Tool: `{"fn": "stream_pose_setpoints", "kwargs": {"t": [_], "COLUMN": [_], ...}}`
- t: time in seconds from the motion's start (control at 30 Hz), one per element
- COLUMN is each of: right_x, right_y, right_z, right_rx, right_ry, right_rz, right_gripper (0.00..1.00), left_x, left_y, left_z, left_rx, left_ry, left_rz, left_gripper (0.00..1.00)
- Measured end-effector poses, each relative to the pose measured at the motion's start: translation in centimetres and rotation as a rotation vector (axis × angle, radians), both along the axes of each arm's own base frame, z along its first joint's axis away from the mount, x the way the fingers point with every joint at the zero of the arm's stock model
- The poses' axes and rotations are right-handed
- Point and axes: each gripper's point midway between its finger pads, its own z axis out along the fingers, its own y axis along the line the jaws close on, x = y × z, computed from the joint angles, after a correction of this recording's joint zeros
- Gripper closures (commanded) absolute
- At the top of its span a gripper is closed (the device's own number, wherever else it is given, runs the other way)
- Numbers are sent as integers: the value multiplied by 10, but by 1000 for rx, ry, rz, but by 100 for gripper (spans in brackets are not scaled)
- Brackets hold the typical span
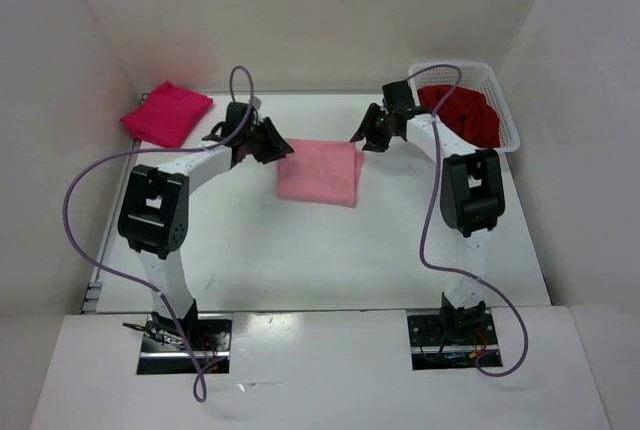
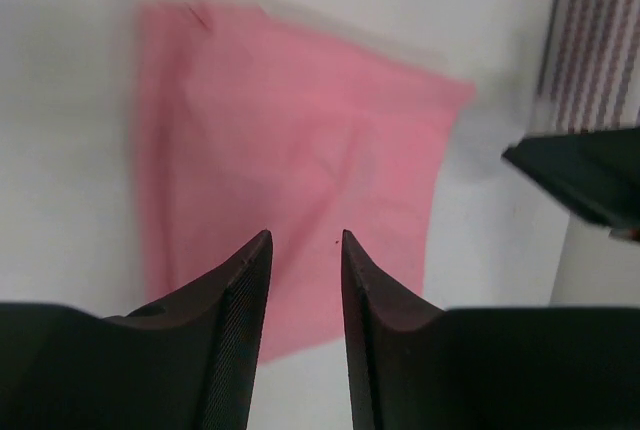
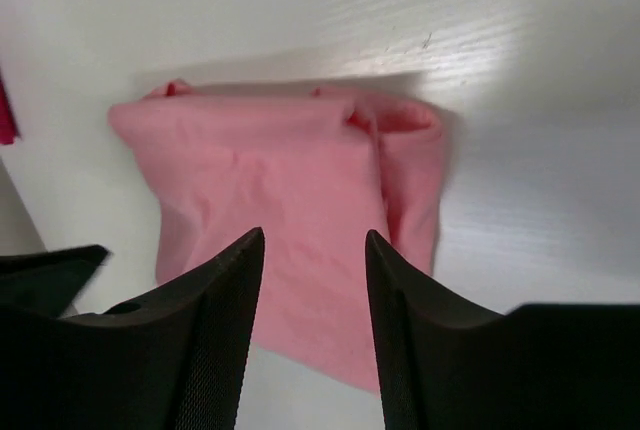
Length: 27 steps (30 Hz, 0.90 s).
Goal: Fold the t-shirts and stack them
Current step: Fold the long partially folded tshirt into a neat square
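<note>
White table point(image 1: 330, 250), pink shirt point(image 1: 320, 172), magenta shirt point(image 1: 167, 113), basket point(image 1: 470, 68)

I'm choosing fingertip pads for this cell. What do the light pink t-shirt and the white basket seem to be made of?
Light pink t-shirt: soft matte cloth, probably a knit; it lies folded, with limp creases and rounded fold edges.
White basket: rigid plastic by the look, faintly glossy; its walls are a regular moulded lattice.
</note>
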Motion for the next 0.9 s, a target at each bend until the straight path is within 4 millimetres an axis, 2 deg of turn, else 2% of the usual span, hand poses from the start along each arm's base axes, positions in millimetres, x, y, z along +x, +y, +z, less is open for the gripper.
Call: {"fn": "stream_pose_setpoints", "kwargs": {"t": [0.03,0.07,0.13,0.17,0.23,0.3,0.43,0.5,0.6,0.63,0.73,0.8,0.87,0.9], "right_x": [-5,-11,-20,-23,-31,-46,-94,-118,-135,-137,-135,-135,-135,-136], "right_y": [0,1,5,10,24,45,72,70,59,59,58,58,56,55], "right_z": [8,15,29,35,37,26,-17,-41,-64,-67,-67,-66,-64,-63], "right_rx": [7,14,26,32,37,36,16,-4,-26,-16,-3,-2,-8,-11], "right_ry": [-12,-22,-41,-55,-67,-51,49,114,174,179,164,155,147,143], "right_rz": [2,7,15,25,56,104,195,213,199,196,195,193,190,188], "right_gripper": [51,63,77,87,92,94,95,95,96,96,96,94,90,78], "left_x": [-11,-24,-42,-49,-57,-61,-86,-93,-111,-119,-148,-164,-167,-165], "left_y": [-12,-27,-52,-62,-67,-61,-41,-43,-51,-55,-61,-59,-51,-46], "left_z": [1,0,-4,-8,-17,-30,-73,-76,-76,-74,-69,-63,-49,-41], "left_rx": [-9,-18,-32,-31,-23,-10,14,-12,-28,-35,-50,-39,-28,-26], "left_ry": [-3,-1,9,16,30,49,140,138,135,136,155,169,154,134], "left_rz": [-31,-71,-138,-165,-183,-171,-143,-139,-148,-157,-174,-179,-160,-143], "left_gripper": [59,60,60,60,60,60,60,60,57,52,46,34,17,1]}}
